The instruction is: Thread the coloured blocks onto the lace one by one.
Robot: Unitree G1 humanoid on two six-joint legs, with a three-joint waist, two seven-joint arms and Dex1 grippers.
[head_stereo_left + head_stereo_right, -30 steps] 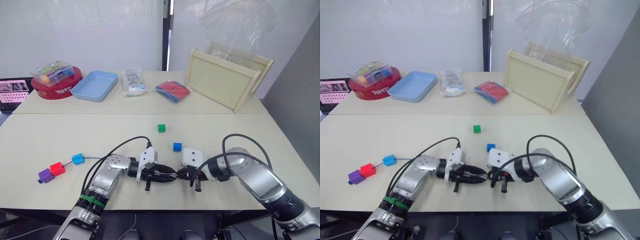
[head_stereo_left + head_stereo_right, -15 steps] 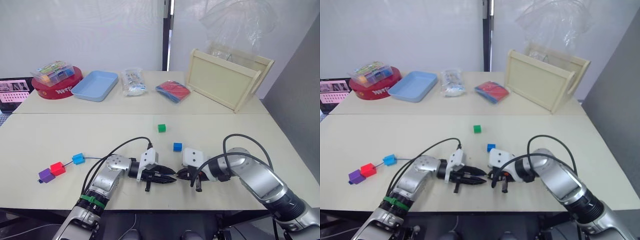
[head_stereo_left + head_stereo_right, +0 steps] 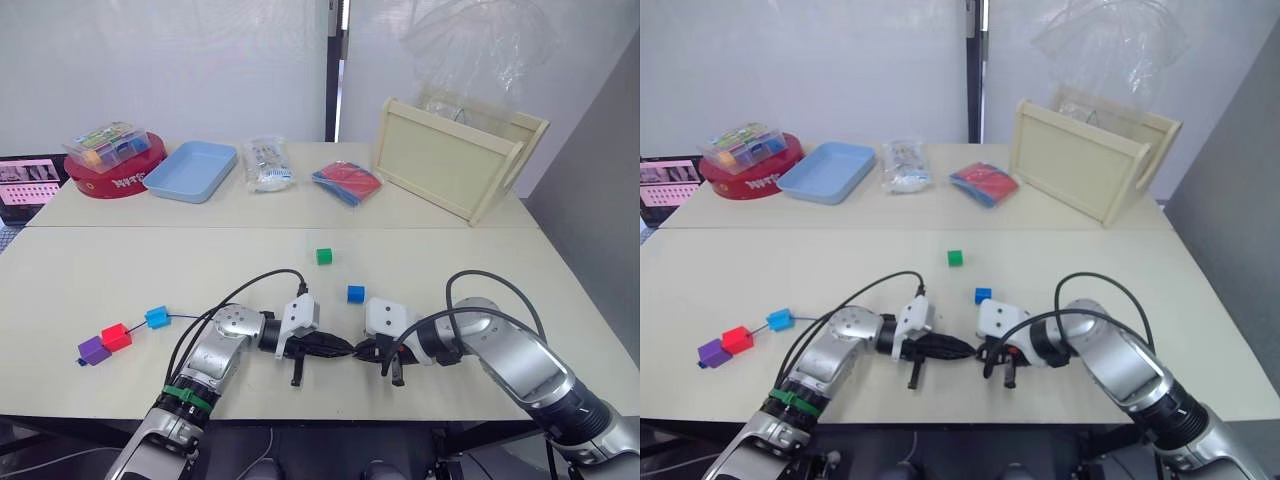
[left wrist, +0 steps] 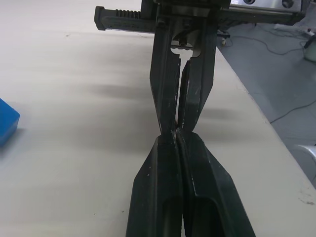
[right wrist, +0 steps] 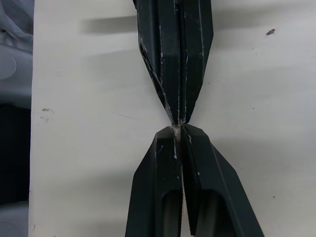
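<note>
**End effectors meet tip to tip at the near edge of the tabletop**

Closest to the robot, the left end effector and the right end effector lie low over the tabletop, pointing at each other with their tips touching. In both wrist views each pair of fingers is pressed together. A small pale speck sits right at the meeting point in the right wrist view; whether this is the tip of the lace, and which end effector has hold of it, cannot be told.

Just beyond the two end effectors lies the darker blue block, loose on the tabletop. A little farther back sits the green block, also loose and apart from the blue one.

Off to the robot's left, three blocks sit in a row on the lace: the purple block at the outer end, the red block touching it, and the light blue block a short way along. The thin blue cord runs from the light blue block toward the left arm.

At the far side stand a red round tin with a clear box of coloured pieces on top, a pale blue tray, a clear packet, a red and blue bundle and a wooden tray tipped on its side.
</note>
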